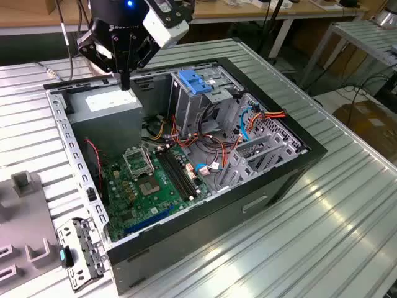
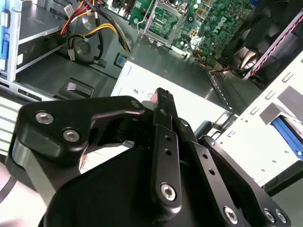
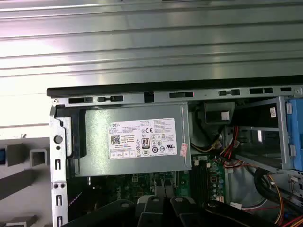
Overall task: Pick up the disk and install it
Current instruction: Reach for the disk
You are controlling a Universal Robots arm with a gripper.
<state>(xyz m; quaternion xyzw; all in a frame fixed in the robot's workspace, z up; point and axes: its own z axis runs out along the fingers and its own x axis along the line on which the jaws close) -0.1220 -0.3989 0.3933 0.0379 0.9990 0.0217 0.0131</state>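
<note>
Black hand [image 1: 124,85] over open black computer case [image 1: 186,239]
Upper left of the exterior view: its fingers pinched narrow, holding nothing, tips just above the grey power-supply box with white sticker [image 1: 102,105] inside the case; where the disk lies I cannot tell

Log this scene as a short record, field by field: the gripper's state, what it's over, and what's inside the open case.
gripper: shut, holding nothing, pointing down over the power supply; contact unclear
power supply: grey box with white sticker, in a corner of the case
case: open, lying on the ribbed metal table
motherboard: green, exposed on the case floor
blue bracket: atop the drive cage
</note>
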